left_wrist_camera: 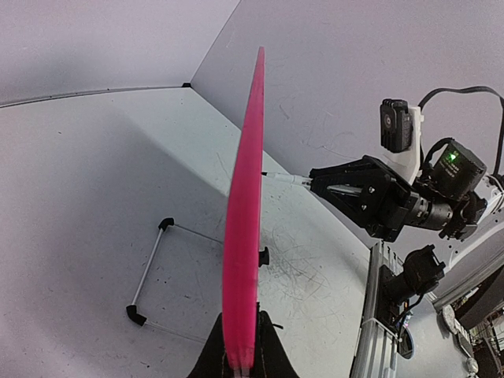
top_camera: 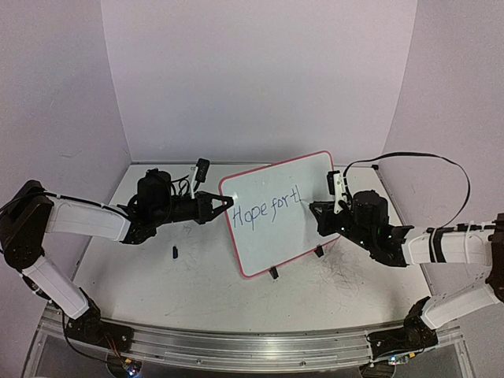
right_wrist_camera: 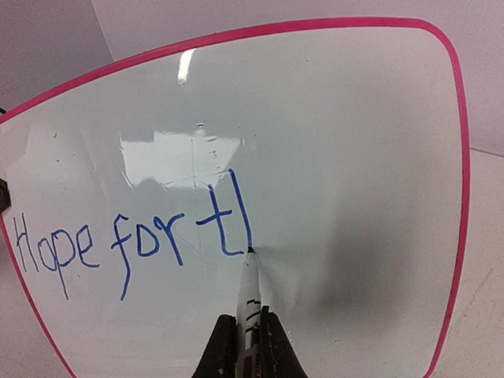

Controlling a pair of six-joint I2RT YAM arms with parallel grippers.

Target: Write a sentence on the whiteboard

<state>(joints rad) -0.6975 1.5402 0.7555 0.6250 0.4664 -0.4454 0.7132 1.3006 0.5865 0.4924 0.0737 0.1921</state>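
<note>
The whiteboard stands tilted mid-table, white with a red-pink rim. My left gripper is shut on its left edge; the left wrist view shows the board edge-on between the jaws of the left gripper. My right gripper is shut on a white marker whose tip touches the board face. The sentence in blue reads "Hope for t" plus one tall stroke; it also shows in the top view as sentence. The right gripper sits at the board's right side.
A small dark cap lies on the table left of the board. A thin wire stand with black ends lies on the table. Scribble marks stain the surface at right. White walls enclose the table; a metal rail runs along the near edge.
</note>
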